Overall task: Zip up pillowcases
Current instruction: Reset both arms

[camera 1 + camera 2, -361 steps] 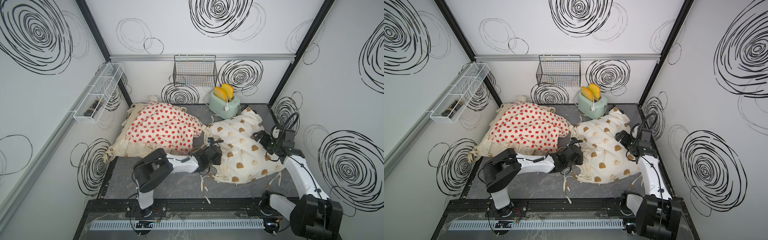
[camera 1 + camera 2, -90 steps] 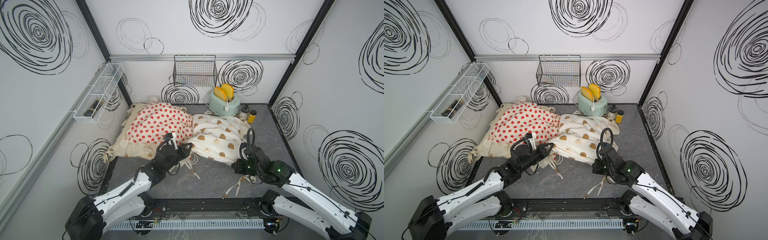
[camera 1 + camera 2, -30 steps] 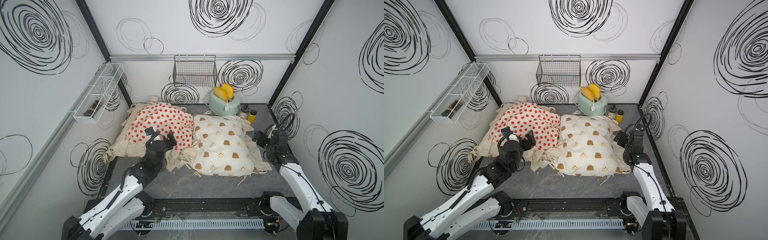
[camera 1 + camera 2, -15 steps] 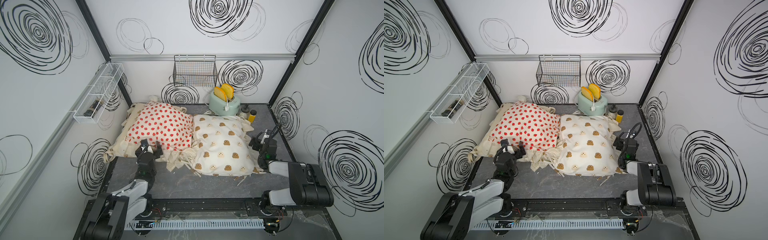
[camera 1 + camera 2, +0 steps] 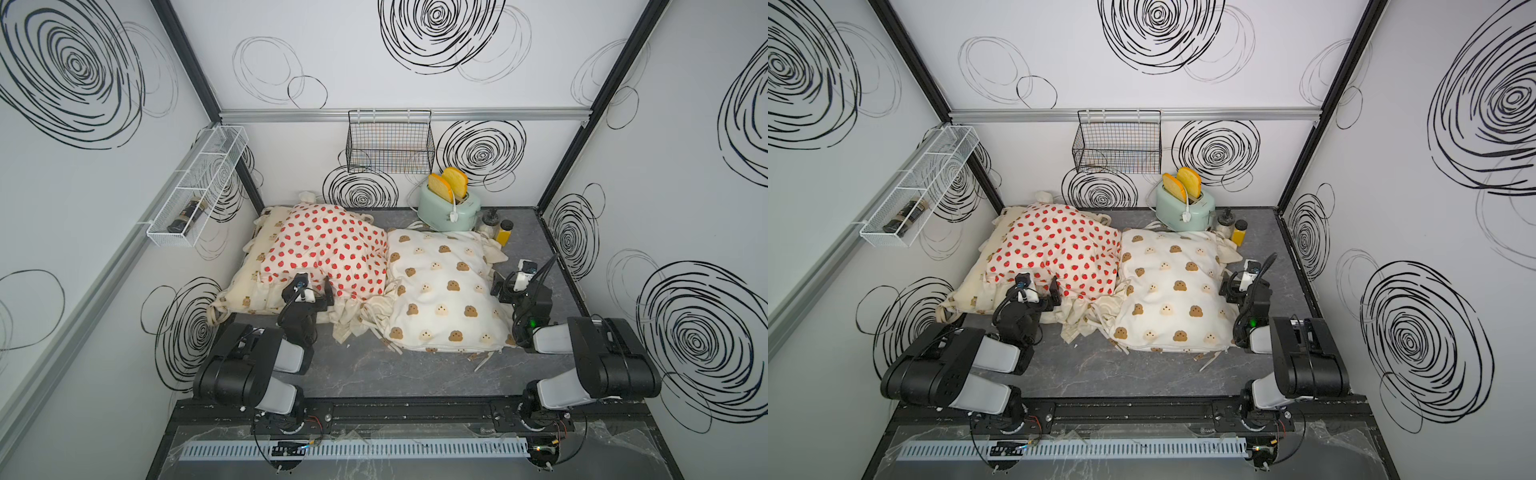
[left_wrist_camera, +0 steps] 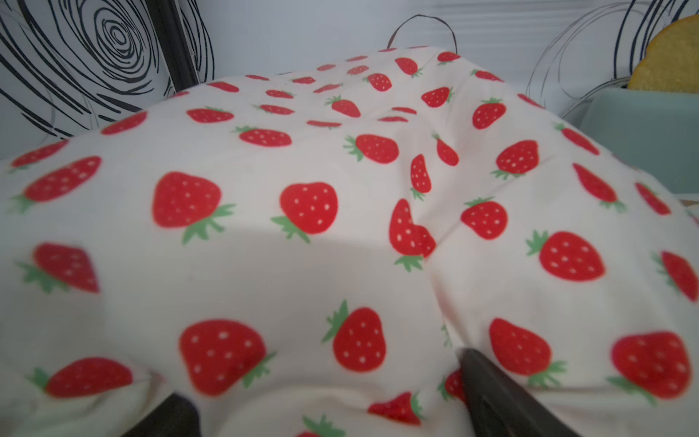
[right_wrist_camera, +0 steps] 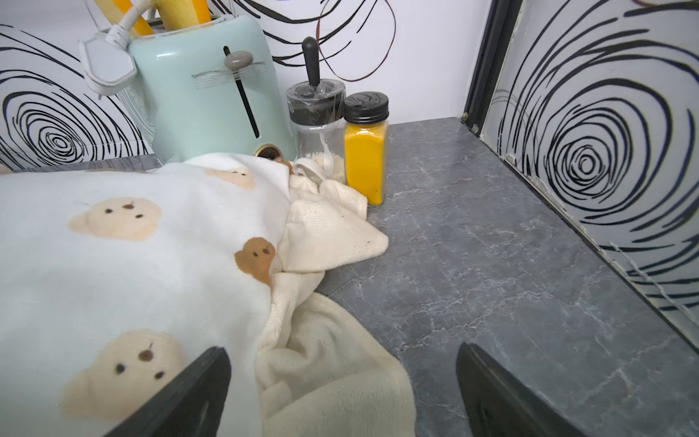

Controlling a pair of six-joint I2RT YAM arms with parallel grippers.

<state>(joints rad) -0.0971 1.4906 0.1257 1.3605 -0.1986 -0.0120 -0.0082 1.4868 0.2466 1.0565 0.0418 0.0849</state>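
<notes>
1. Left pincer (image 5: 312, 286): jaws spread wide and holding nothing. It sits at the near edge of the strawberry pillowcase (image 5: 324, 245). In the left wrist view the printed cloth fills the gap between its fingers (image 6: 491, 386). I cannot tell whether they press into the cloth.
2. Right pincer (image 7: 340, 350): jaws spread wide and holding nothing. It sits at the right edge of the bear-head pillowcase (image 5: 440, 291), with one finger over the print, the other over bare table (image 5: 415, 370), and the cream frill between them.
3. Strawberry pillowcase: far left on the table, lying on top of the cream pillowcase (image 5: 249, 286), whose frill and ties spill out toward the near side.
4. Bear-head pillowcase: lies flat to the right, touching the strawberry pillowcase along one side.
5. Toaster (image 5: 449, 210): mint green with two slices standing up in it, just beyond the bear-head pillowcase.
6. Clear jar (image 7: 316, 113) and yellow spice jar (image 7: 365, 159): to the right of the toaster, with the frill touching them.
7. Wire basket (image 5: 388, 145): on the far wall.
8. White wire shelf (image 5: 199, 187): on the left wall.
</notes>
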